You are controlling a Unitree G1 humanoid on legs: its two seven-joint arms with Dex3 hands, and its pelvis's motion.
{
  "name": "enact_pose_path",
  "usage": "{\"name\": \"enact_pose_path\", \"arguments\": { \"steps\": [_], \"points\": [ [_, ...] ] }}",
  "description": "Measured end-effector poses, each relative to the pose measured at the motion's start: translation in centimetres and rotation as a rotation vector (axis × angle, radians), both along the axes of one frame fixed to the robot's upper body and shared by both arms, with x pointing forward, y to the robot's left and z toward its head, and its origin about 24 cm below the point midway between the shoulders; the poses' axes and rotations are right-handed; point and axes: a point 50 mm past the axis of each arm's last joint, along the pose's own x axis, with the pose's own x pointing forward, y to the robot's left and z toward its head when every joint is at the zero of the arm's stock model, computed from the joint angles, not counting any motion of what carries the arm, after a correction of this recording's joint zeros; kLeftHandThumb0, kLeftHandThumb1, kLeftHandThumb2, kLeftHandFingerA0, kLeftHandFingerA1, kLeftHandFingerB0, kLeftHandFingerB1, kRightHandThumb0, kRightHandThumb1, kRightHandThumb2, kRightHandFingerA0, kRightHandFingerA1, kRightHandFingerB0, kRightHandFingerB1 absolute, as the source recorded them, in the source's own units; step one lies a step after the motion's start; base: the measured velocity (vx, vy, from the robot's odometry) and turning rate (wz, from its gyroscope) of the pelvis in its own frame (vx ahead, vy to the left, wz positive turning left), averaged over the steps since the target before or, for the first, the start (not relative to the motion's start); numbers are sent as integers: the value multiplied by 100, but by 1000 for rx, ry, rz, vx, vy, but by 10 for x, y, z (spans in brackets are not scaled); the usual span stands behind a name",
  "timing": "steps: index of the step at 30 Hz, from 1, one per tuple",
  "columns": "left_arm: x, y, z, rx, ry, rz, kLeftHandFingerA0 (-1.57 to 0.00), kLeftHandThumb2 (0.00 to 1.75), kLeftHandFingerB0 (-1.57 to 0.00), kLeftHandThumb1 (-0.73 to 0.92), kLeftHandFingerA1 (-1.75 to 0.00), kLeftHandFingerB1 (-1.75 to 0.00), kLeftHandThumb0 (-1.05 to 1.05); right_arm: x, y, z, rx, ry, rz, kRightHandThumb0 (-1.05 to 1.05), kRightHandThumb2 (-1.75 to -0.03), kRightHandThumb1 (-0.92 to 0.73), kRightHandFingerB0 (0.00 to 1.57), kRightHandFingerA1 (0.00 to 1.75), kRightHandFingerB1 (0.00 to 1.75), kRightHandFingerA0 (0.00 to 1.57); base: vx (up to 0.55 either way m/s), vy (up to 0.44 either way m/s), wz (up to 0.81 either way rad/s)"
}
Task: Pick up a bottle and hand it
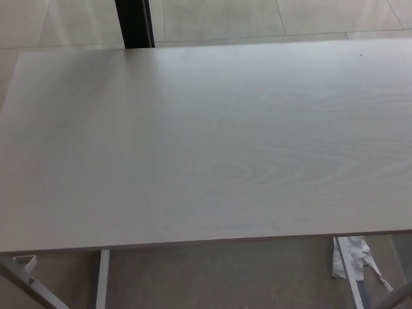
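A pale wood-grain table (212, 141) fills most of the head view. No bottle shows anywhere on it or around it. Neither of my hands nor any part of my arms is in the picture.
The table's near edge (206, 243) runs across the bottom, with white metal legs (101, 280) below it. A crumpled white scrap (351, 254) lies on the floor at the lower right. A dark post (134, 23) stands behind the far edge at top left.
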Motion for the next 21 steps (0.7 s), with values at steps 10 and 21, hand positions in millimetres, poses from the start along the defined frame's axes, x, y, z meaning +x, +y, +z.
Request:
{"name": "enact_pose_path", "arguments": {
  "steps": [10, 21],
  "points": [
    [5, 2, 5, -10, -54, -60, -21, 54, -8, 53, -94, -50, -63, -2, -1, 0, 4, -10, 3, -51, -57, -60, 37, 111, 40, 77, 0, 0, 0],
    [10, 2, 7, 19, -82, -67, -49, 79, -41, 40, -80, -53, -79, -6, -2, -1, 17, -8, 10, -71, -79, -40, 32, 121, 51, 91, 0, 0, 0]
  ]
}}
